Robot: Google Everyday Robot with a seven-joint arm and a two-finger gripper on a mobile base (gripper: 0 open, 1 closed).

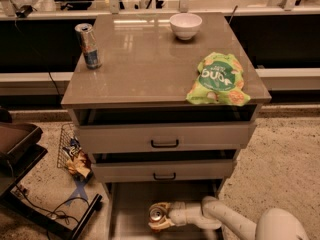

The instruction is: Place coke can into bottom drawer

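The pincer [158, 217] reaches into the open bottom drawer [127, 208], which is pulled out well past the front edge of the worktop [145, 69]. Its two fingers are closed on the coke can [155, 214]. The can is upright, so that its silver top faces up toward the camera, roughly in the middle of the drawer's width and low over the flat grey floor; whether it touches the floor cannot be told. The pale arm [220, 216] comes in from the lower right. Above, the middle drawer [164, 170] and the top drawer [165, 136] stand slightly out, each with a dark handle. A blue-and-silver can [88, 45] stands upright near the left edge of the worktop, about midway between back and front. A white bowl [185, 25] sits close to the back edge, right of centre. A green snack bag [218, 79] lies by the front right corner, its edge slightly overhanging the front. On the floor left of the cabinet, a wire basket [67, 144] holds snack packets.
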